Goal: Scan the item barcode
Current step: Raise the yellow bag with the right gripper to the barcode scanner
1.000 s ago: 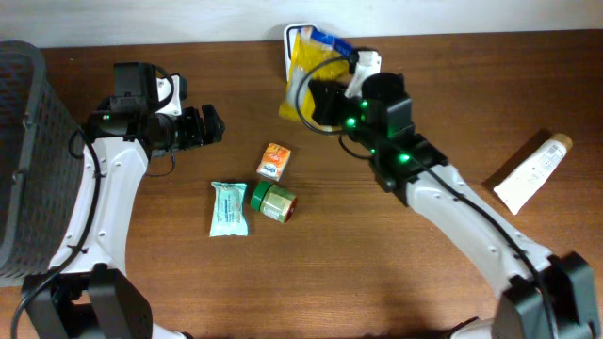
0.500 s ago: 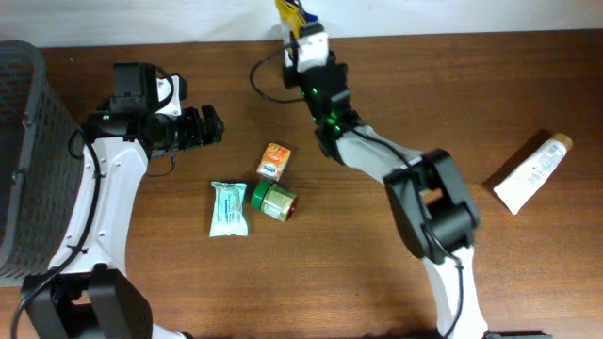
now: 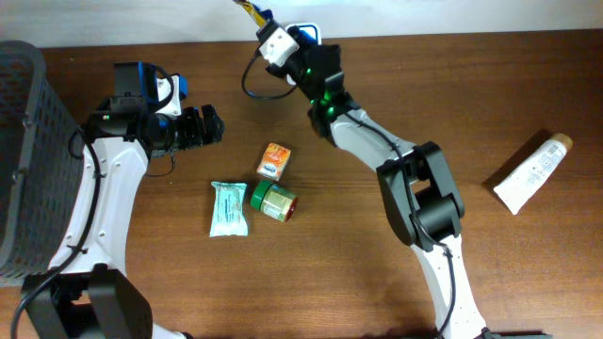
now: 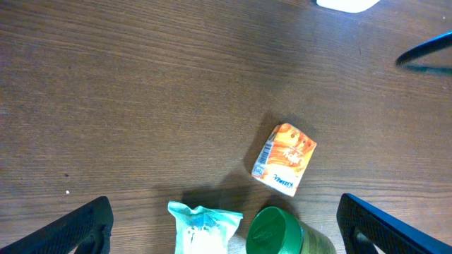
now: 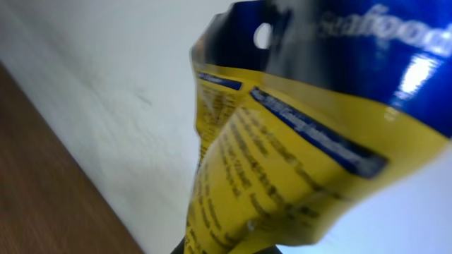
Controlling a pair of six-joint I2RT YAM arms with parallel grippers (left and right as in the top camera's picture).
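The item, a yellow and blue snack pouch [image 5: 282,141], fills the right wrist view, with printed text facing the camera and no barcode showing. My right gripper [image 3: 264,26] is shut on its lower end and holds it up at the table's back edge, by the white wall. From overhead only a corner of the pouch [image 3: 249,8] shows at the top of the frame. My left gripper [image 3: 203,126] hangs open over the left part of the table, its fingers [image 4: 70,229] wide apart with nothing between them.
An orange carton [image 3: 274,161], a teal packet [image 3: 229,208] and a green-lidded jar [image 3: 273,200] lie mid-table. A white tube [image 3: 532,172] lies at the right. A grey basket [image 3: 24,160] stands at the left edge. A white device [image 3: 307,32] sits at the back.
My right arm has swung the pouch from over the white device up and to the left, toward the back wall. The left arm has not moved.
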